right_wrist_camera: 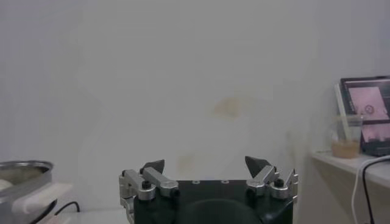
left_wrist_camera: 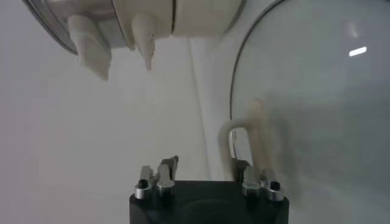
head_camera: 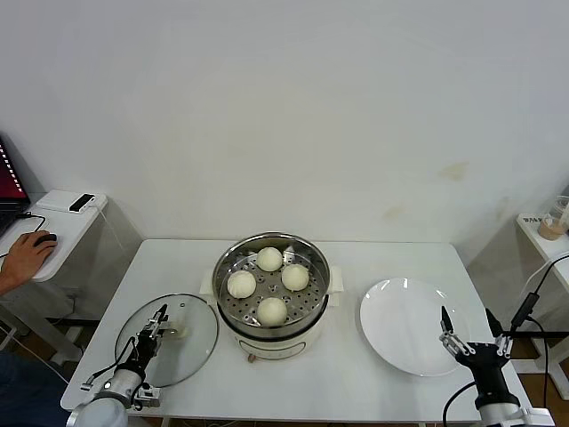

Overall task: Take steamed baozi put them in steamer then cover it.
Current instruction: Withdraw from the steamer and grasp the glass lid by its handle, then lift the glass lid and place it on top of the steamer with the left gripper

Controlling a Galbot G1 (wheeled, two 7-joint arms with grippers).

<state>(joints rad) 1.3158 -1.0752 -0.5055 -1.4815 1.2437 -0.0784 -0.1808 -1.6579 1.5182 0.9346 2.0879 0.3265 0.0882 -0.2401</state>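
Observation:
The steamer (head_camera: 271, 289) stands mid-table with its steel pot uncovered. Four baozi lie on its perforated tray: far (head_camera: 269, 259), left (head_camera: 241, 284), right (head_camera: 295, 277), near (head_camera: 272, 310). The glass cover (head_camera: 173, 342) lies flat on the table left of the steamer. My left gripper (head_camera: 158, 320) is open low over the cover, just left of its cream handle (head_camera: 182, 332). In the left wrist view the gripper (left_wrist_camera: 204, 165) is open beside the handle (left_wrist_camera: 241, 131), with the glass (left_wrist_camera: 317, 103) alongside. My right gripper (head_camera: 467, 340) is open and empty at the plate's right edge; it also shows in the right wrist view (right_wrist_camera: 206, 164).
A bare white plate (head_camera: 400, 342) lies right of the steamer. A side desk with a person's hand on a mouse (head_camera: 27, 253) stands at the far left. A shelf with a cup (head_camera: 551, 227) and cables stands at the far right. The steamer's base (left_wrist_camera: 152, 18) shows in the left wrist view.

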